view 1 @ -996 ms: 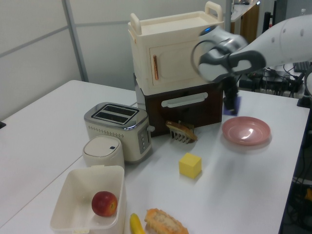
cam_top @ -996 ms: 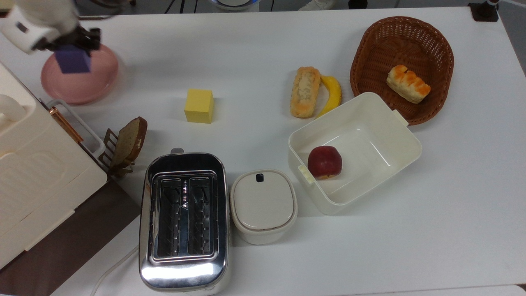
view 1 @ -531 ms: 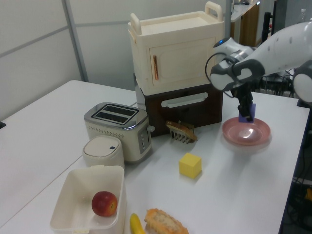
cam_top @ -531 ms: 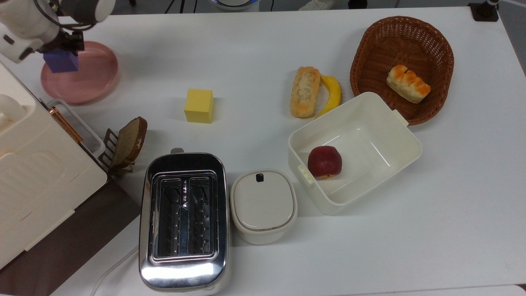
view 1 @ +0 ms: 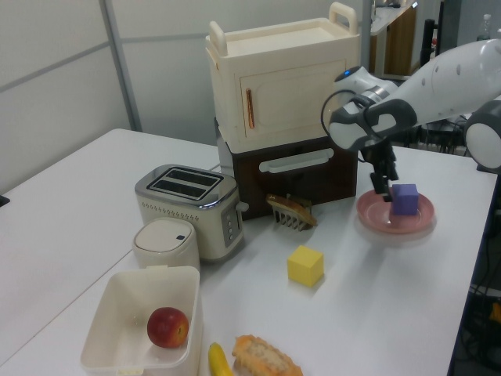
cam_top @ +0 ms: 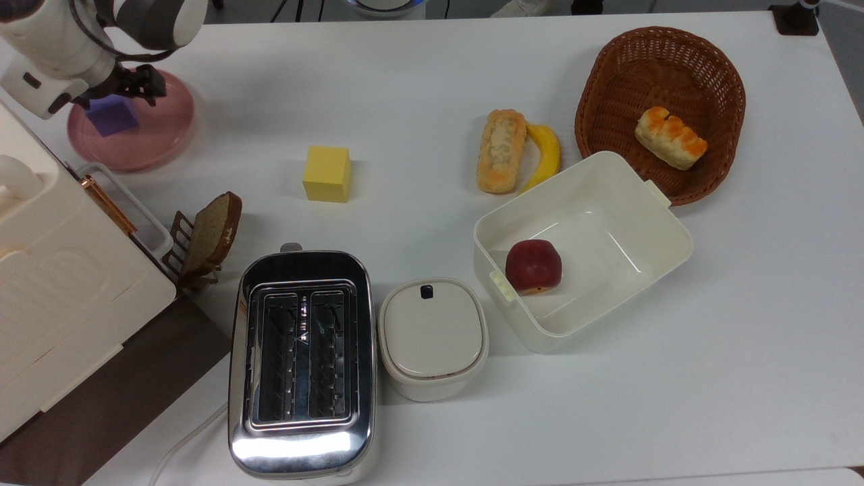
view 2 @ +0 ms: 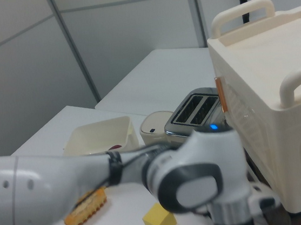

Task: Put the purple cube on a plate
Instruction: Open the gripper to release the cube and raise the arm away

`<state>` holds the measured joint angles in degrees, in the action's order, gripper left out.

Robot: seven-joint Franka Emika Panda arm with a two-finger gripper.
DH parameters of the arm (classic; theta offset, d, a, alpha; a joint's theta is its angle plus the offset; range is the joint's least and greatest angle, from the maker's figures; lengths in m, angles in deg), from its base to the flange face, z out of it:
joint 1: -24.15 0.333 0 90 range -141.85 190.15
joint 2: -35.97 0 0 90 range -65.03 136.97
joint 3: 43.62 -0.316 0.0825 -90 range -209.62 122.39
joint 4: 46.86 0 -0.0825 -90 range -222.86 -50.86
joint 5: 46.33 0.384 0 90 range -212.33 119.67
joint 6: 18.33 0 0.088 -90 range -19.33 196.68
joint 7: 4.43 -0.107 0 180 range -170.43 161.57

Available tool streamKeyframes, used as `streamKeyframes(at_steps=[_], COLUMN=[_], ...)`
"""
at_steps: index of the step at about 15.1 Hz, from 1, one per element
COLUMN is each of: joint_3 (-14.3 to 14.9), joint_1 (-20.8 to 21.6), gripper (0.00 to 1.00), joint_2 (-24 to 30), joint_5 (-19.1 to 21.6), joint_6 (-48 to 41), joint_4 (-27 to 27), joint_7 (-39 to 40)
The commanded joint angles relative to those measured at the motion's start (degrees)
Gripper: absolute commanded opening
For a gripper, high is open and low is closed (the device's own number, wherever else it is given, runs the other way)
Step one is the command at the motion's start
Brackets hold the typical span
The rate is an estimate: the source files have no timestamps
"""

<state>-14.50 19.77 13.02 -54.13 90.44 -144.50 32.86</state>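
The purple cube (cam_top: 111, 115) rests flat on the pink plate (cam_top: 158, 138) at the top view's upper left. In the left view the purple cube (view 1: 405, 199) sits on the plate (view 1: 377, 219) beside the cabinet. My gripper (cam_top: 119, 90) hangs beside the cube, open, its dark fingers off to one side and not touching it. Seen from the left view, the gripper (view 1: 385, 185) is a little above and to the left of the cube.
A yellow cube (cam_top: 327, 174) lies right of the plate. A cream cabinet (cam_top: 61, 283) and toast rack (cam_top: 206, 239) stand close below it. Toaster (cam_top: 302, 361), lidded pot (cam_top: 433, 337), white bin (cam_top: 641, 223) with an apple, bread, banana and wicker basket (cam_top: 607, 81) lie further right.
The cube went down onto the plate and the gripper let go of it. The gripper then opened, leaving the cube at rest.
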Motion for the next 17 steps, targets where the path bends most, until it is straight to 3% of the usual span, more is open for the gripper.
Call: streamKeyframes(at_steps=[1,4,6,9,14,17], joint_3=[-1.6,-11.2,-15.1,-21.4,-27.2,-27.4], joint_1=[6.5,6.2,7.0,6.8,7.7,9.7], gripper=[1.00,1.00,1.00,1.00,1.00,1.00], joint_2=[8.9,11.6,12.0,14.1,18.5,23.2], joint_5=[1.3,1.3,1.3,1.3,1.3,1.4], joint_6=[-5.0,-7.9,-8.2,-9.4,-16.1,-21.4], joint_4=[0.1,2.1,2.7,2.7,3.0,3.0], joint_7=[-15.5,-28.2,-35.0,-37.8,-46.7,-47.1])
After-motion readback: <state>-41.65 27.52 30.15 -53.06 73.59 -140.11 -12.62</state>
